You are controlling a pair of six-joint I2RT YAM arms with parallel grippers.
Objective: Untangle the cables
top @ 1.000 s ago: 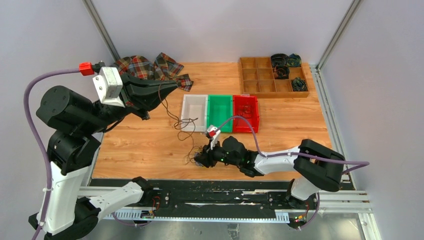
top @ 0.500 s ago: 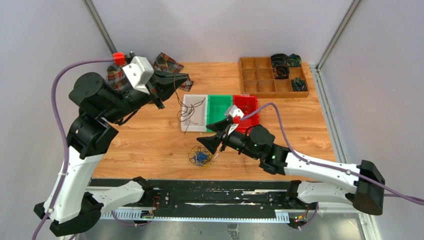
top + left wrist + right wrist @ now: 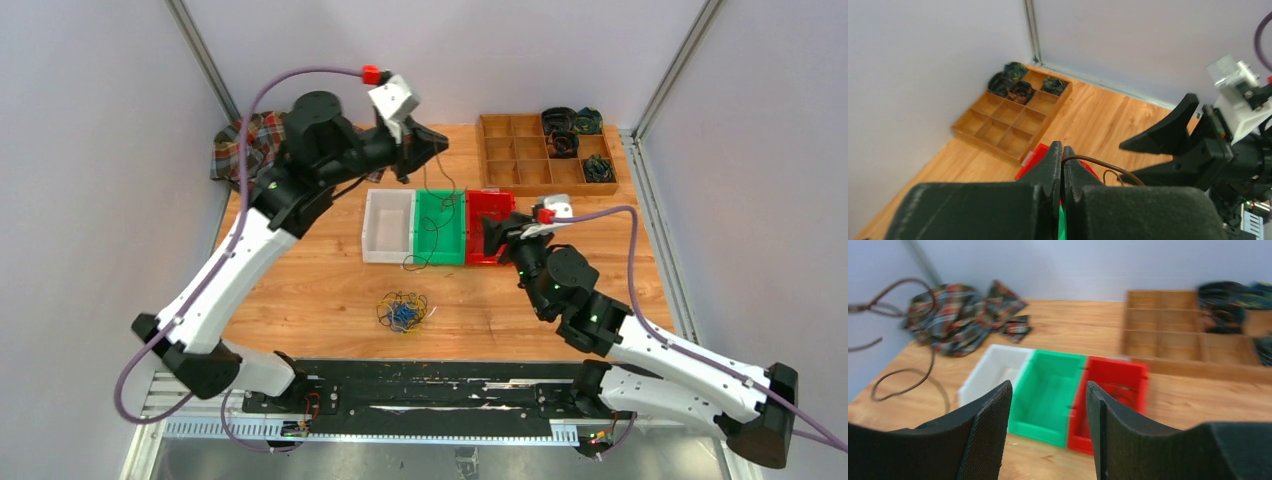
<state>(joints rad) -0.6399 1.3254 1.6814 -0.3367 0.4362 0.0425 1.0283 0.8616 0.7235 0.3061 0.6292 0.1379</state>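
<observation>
Dark wire [image 3: 1098, 164] sat pinched between the closed fingers of the left gripper [image 3: 1062, 152], raised above the far side of the table [image 3: 300, 290]. The strand trailed down in loose loops across the green bin [image 3: 455, 250], its low end near that bin's front edge; whether it touched the wood could not be told. The right gripper [image 3: 1049, 390] hovered at the red bin [image 3: 492, 193] with its jaws spread and nothing between them. The red bin stood in a row with the green one and a white bin [image 3: 365, 228]. A blue-and-yellow tangle [image 3: 402, 311] of cables lay apart on the wood, nearer the arm bases. Farther back stood a wooden compartment tray [image 3: 500, 160] and a crumpled plaid cloth [image 3: 240, 150].
</observation>
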